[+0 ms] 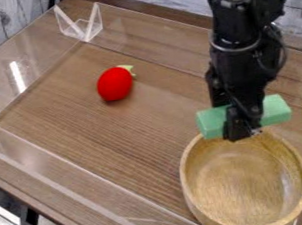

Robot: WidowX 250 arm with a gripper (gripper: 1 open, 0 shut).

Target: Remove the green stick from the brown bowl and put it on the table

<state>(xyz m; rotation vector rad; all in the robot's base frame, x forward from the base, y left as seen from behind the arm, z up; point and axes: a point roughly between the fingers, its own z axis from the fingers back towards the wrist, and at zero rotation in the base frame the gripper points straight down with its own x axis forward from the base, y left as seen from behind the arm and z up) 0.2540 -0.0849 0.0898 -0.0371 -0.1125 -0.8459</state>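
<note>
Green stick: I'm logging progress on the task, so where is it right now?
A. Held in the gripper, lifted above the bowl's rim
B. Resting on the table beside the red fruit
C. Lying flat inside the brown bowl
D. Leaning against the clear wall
A: the gripper is shut on the green stick, which hangs above the far rim of the brown bowl, whose inside is empty.

- Lighting: bright, even, diffuse.
- Glare: white streaks on acrylic walls (29, 66).
- Shadows: soft, faint.
- Sharpness: low resolution, slightly soft throughout.
</note>
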